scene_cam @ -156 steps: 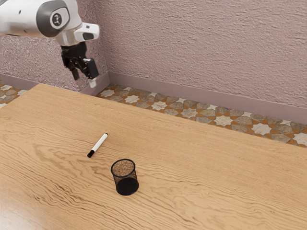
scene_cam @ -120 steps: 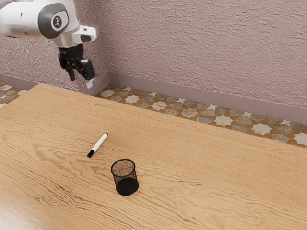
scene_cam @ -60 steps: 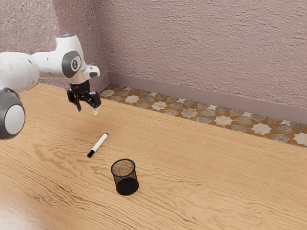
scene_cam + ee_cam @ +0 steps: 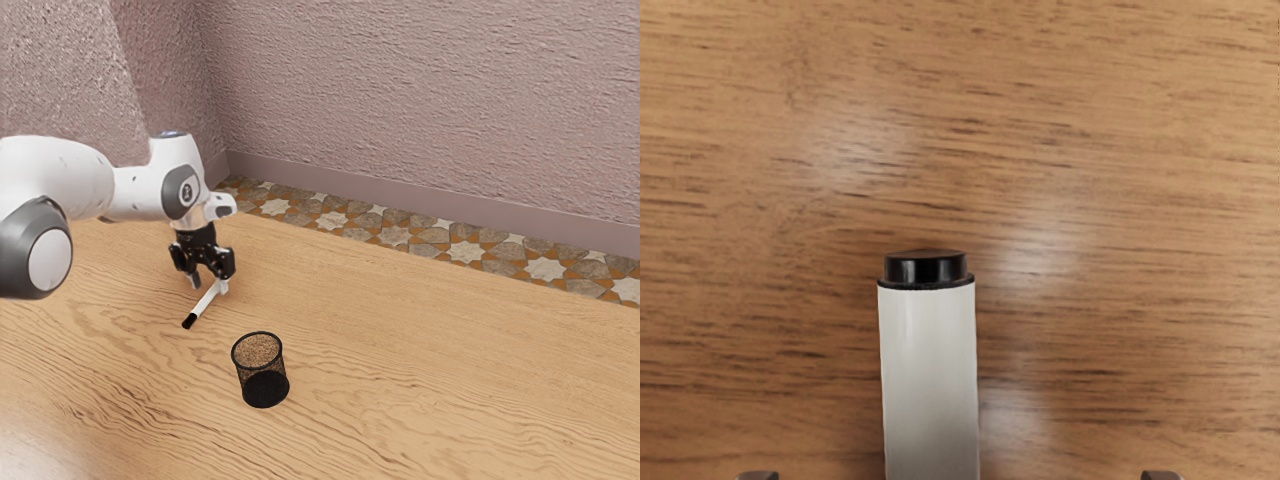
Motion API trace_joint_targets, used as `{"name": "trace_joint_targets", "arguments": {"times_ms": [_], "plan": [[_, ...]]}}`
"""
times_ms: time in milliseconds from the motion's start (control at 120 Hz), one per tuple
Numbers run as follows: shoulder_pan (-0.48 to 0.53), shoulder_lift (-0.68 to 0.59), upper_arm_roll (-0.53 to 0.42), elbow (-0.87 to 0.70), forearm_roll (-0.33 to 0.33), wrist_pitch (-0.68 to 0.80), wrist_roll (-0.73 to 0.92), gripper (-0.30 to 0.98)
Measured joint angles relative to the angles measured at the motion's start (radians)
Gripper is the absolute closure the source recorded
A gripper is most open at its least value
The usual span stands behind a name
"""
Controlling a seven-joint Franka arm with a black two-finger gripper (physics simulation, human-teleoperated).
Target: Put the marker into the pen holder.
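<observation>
Exterior view, empty upright pen holder, marker outside it

Indoor room, home-like; exact kind unclear. Evidence: wood-grain table beneath gripper. Beyond gripper, past table's far edge: star-patterned tile floor, then skirting and rough pinkish walls.

Rough-plastered pinkish wall, meeting a second at a corner; smooth baseboard along its foot. Floor: patterned tile — pale stars amid brown and orange pieces. Foreground: wood-grained bench — soft sheen near the exterior view's lower left.
</observation>
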Motion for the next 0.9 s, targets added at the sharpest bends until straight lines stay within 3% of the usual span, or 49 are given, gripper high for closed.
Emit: {"name": "trace_joint_targets", "arguments": {"times_ms": [433, 717, 900], "plan": [[0.001, 0.024, 0.002, 0.001, 0.001, 0.081, -0.016, 0.48], [-0.004, 0.017, 0.005, 0.002, 0.011, 0.093, -0.034, 0.73], [-0.097, -0.139, 0.049, 0.001, 0.06, -0.007, -0.05, 0.77]]}}
